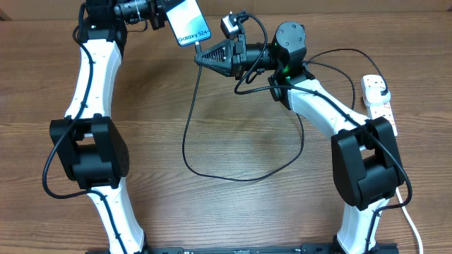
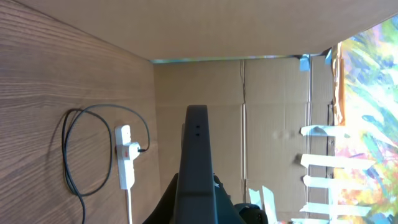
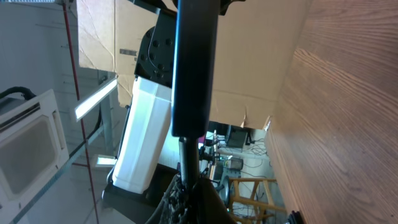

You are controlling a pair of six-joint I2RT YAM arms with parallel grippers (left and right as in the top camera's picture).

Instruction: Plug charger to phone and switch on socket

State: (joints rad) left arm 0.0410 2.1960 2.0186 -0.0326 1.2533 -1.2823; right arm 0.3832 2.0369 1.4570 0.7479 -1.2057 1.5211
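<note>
The phone (image 1: 188, 21), its light blue screen reading "Galaxy S24", is held up at the back of the table with my left gripper (image 1: 159, 17) shut on it. In the left wrist view the phone (image 2: 198, 163) shows edge-on between the jaws. My right gripper (image 1: 200, 56) is shut on the charger's connector (image 3: 185, 151), whose tip meets the phone's lower edge (image 3: 193, 74). How deep it sits I cannot tell. The charger's black cable (image 1: 189, 137) hangs down in a loop across the table. The white socket (image 1: 378, 103) lies at the far right; its white plug (image 2: 140, 149) is in the strip.
A cardboard wall (image 2: 267, 99) stands behind the table. The socket's white cord (image 1: 412, 226) runs toward the front right edge. Both arms' bases (image 1: 92, 152) stand near the front.
</note>
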